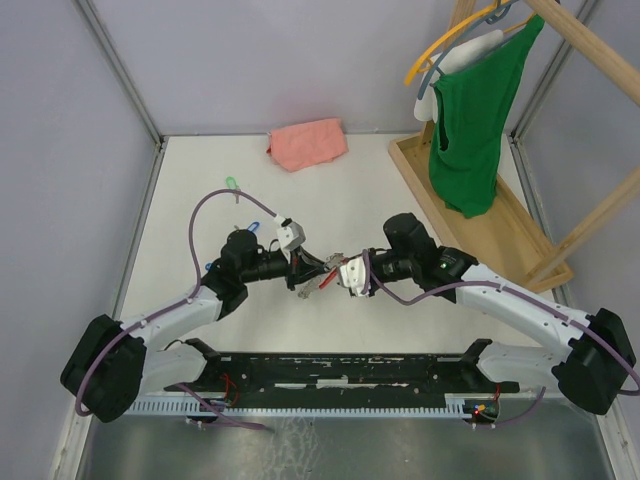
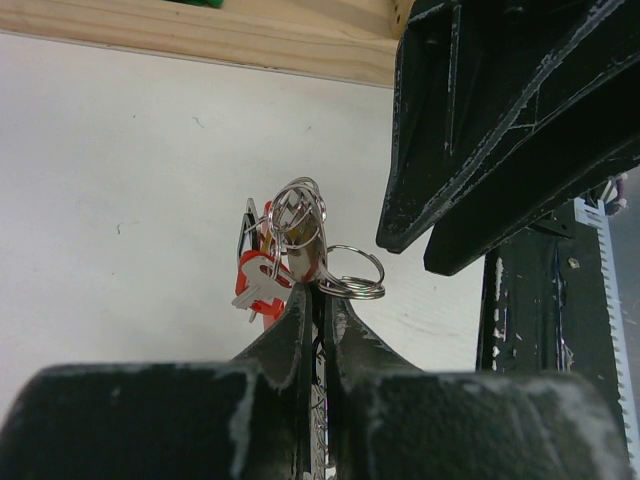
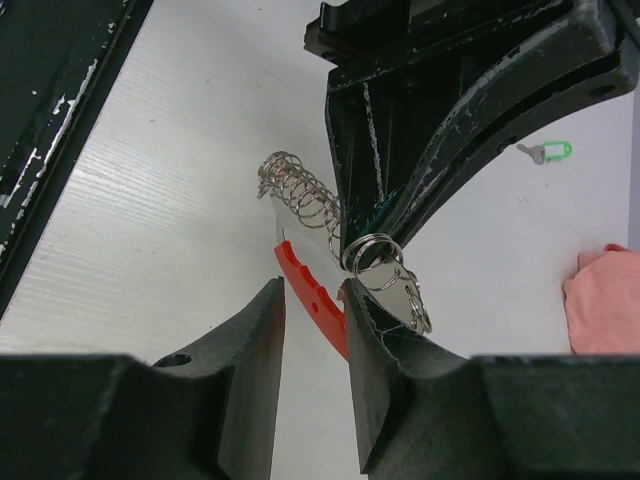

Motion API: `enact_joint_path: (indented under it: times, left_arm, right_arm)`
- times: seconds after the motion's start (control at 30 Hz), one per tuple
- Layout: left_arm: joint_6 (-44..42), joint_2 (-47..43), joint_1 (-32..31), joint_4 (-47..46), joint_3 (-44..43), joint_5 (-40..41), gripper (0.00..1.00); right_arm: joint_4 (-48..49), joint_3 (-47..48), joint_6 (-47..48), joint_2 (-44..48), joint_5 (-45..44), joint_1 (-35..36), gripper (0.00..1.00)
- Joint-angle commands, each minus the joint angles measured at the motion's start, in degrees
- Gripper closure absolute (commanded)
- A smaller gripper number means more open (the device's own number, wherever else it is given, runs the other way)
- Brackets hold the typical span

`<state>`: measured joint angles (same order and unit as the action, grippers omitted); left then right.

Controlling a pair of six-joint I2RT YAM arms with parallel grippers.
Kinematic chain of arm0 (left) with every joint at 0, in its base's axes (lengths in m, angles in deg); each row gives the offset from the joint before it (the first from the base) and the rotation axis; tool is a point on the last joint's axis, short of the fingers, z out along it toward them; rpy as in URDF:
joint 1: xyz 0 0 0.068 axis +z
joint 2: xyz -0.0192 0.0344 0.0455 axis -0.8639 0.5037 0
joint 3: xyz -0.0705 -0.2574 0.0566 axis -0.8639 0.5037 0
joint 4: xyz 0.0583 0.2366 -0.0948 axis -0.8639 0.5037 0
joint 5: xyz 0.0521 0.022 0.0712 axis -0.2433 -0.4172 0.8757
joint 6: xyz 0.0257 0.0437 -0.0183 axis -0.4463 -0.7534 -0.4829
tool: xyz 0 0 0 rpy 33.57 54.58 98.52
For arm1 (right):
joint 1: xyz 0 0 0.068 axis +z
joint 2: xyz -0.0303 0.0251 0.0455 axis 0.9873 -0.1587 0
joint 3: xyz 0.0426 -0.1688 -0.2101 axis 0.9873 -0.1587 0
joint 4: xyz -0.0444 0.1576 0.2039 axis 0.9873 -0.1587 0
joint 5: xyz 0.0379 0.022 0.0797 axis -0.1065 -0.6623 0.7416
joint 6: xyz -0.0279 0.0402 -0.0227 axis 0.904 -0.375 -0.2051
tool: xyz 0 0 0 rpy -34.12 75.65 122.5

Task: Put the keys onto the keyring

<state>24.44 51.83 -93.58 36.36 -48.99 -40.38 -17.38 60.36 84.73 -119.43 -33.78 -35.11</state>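
Note:
The keyring bunch (image 1: pixel 320 276), with silver split rings (image 2: pixel 352 275), a chain of small rings (image 3: pixel 300 197) and a red plastic tag (image 3: pixel 315 300), hangs above the table between both grippers. A silver key (image 2: pixel 256 290) hangs by the tag. My left gripper (image 2: pixel 318 290) is shut on the bunch just below the split rings. My right gripper (image 3: pixel 312 290) is open, its jaws either side of the red tag, close to the split ring (image 3: pixel 370 250). A green-headed key (image 1: pixel 232 184) lies loose at the far left and also shows in the right wrist view (image 3: pixel 550 152). A blue-headed key (image 1: pixel 256 227) lies near my left arm.
A pink cloth (image 1: pixel 307 142) lies at the back of the table. A wooden rack (image 1: pixel 480 215) with a green garment (image 1: pixel 478 120) on a hanger stands at the right. A black slotted rail (image 1: pixel 340 375) runs along the near edge.

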Motion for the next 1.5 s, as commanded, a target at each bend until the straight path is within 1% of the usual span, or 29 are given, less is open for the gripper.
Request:
enact_joint_path:
  times: [0.0,0.13,0.53,0.93,1.03,1.13,1.23,1.33,1.4,1.47]
  left_arm:
    - [-2.8,0.8,0.2,-1.7,-3.2,-2.9,0.97]
    - [-3.0,1.3,0.1,-1.2,-3.4,-3.4,0.97]
    - [-4.1,1.2,-1.0,0.3,-4.0,-4.3,0.97]
    - [-4.1,0.5,-1.2,0.5,-4.1,-4.4,0.97]
    - [-4.3,0.5,-1.2,0.5,-4.0,-4.4,0.97]
    - [-5.4,0.4,-1.7,0.5,-3.6,-3.7,0.97]
    - [-6.8,0.1,-2.1,0.4,-3.1,-2.6,0.97]
    - [-8.4,-0.6,-2.8,-0.6,-1.7,0.2,0.97]
    - [-8.8,-1.1,-3.2,-2.1,-0.7,1.3,0.97]
    - [-9.3,-1.5,-3.6,-3.2,0.0,2.2,0.97]
  right_arm:
    - [1.1,3.2,1.5,0.3,1.7,0.4,0.63]
    - [2.0,3.0,1.8,0.7,2.1,0.4,0.63]
    - [1.2,5.1,2.6,-3.0,2.8,0.4,0.64]
    - [-3.1,6.4,3.8,-5.7,1.3,0.3,0.68]
    - [-3.2,6.6,3.6,-6.2,0.7,0.4,0.72]
    - [-2.9,7.1,1.6,-6.3,0.5,0.4,0.8]
    - [-2.2,7.2,-1.9,-5.7,0.2,0.4,0.88]
    - [-2.3,7.6,-6.7,-5.3,-1.2,0.4,0.96]
    - [-3.3,8.0,-10.0,-5.1,-2.1,0.4,0.99]
    - [-4.1,8.1,-13.1,-5.2,-2.3,0.4,0.99]
